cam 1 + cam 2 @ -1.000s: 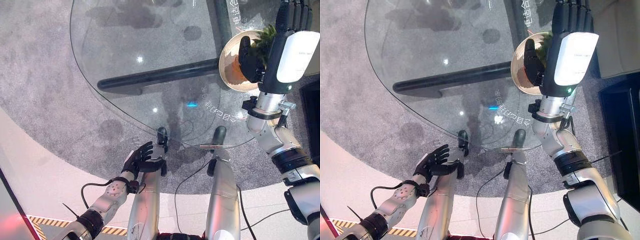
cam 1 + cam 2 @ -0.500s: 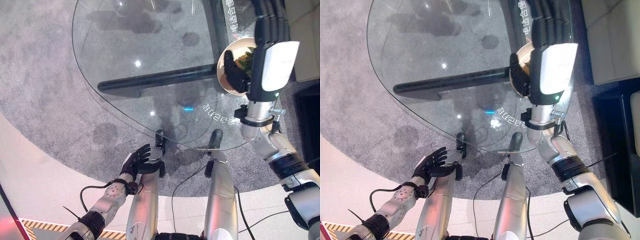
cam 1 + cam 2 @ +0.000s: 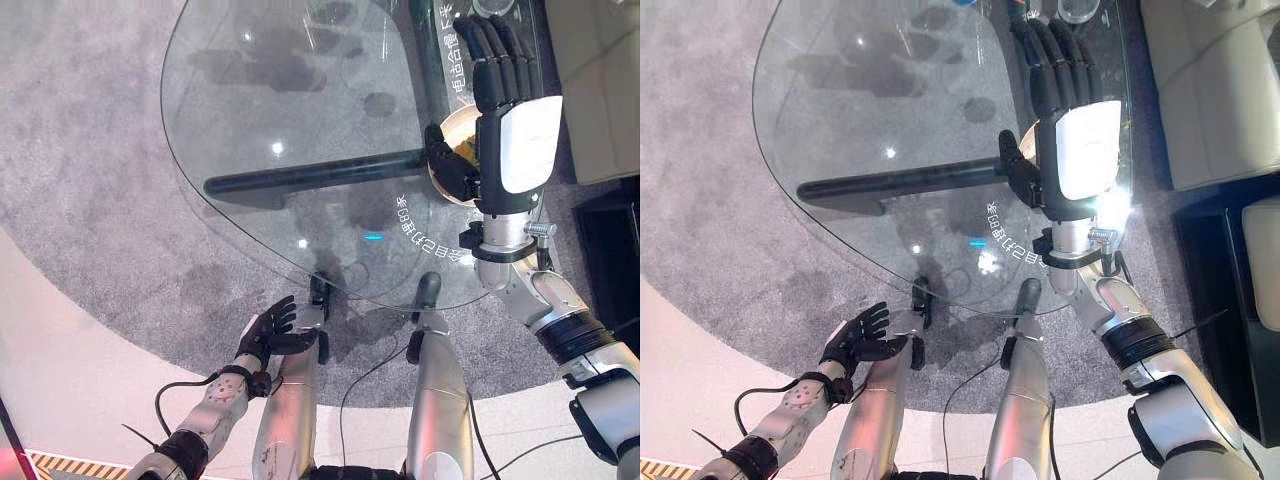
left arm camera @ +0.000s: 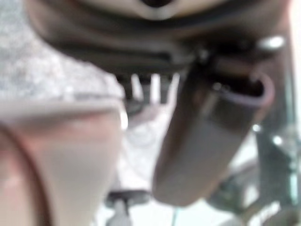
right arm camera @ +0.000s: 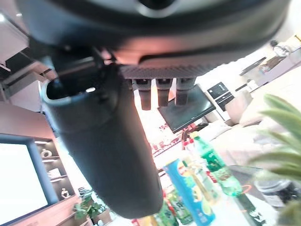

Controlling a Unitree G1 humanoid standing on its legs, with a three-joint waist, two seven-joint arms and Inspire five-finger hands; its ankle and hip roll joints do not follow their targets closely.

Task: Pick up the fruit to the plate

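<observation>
1. Right robot hand (image 3: 505,120) sits in the upper right of the left eye view, fingers straight and close together, palm down over the glass counter (image 3: 290,90), holding nothing.
2. Under its thumb peeks a round tan plate (image 3: 447,135), mostly covered by the hand, near the counter's right edge.
3. The fruit: I cannot make it out for sure. A speck of yellow-green shows on the plate beside the thumb, and the right wrist view catches green spiky leaves (image 5: 282,141) at its right edge, possibly a leafy fruit crown, but that is a guess.
4. Left robot hand (image 3: 268,332) hangs low in the lower left, below the counter's edge, fingers relaxed and loosely spread, empty and idle.
5. The right wrist view also shows bottles (image 5: 202,174) standing together on the far side of the counter.
6. Risks from here: the hand hides the plate, so a blind descent could press on the rim and tip or slide the plate across slick glass toward the edge.
7. A wide sweep forward could knock the bottles.
8. With the fruit's place unclear, closing now may grab only leaves or nothing.
</observation>
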